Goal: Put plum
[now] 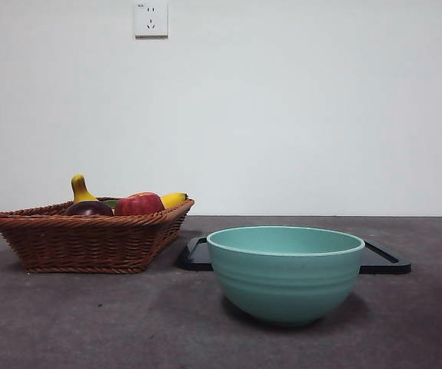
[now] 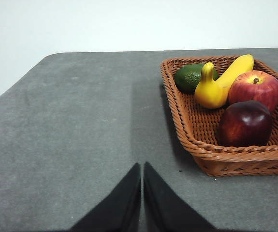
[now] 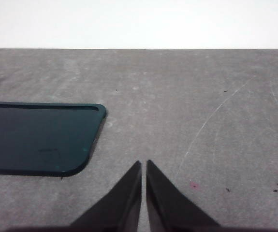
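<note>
Evidently not yet begun: plum (image 2: 245, 123) untouched in basket (image 2: 202, 150) beside apple (image 2: 255, 88), well beyond left gripper (image 2: 142, 166) fingertips, pressed together and empty; right gripper (image 3: 143, 164) likewise closed, near tray (image 3: 37, 140).

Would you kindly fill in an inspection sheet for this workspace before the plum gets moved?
Surface: grey table, lightly scuffed.
Job's things: glossy dark maroon plum lies in the brown wicker basket, beside the red apple.
Clutter: yellow gourd, banana and green avocado in the basket; teal ceramic bowl; flat black tray behind it.
Grippers: left gripper and right gripper shut, holding nothing.
Cables: nothing seen.
Surroundings: white wall, wall socket.
</note>
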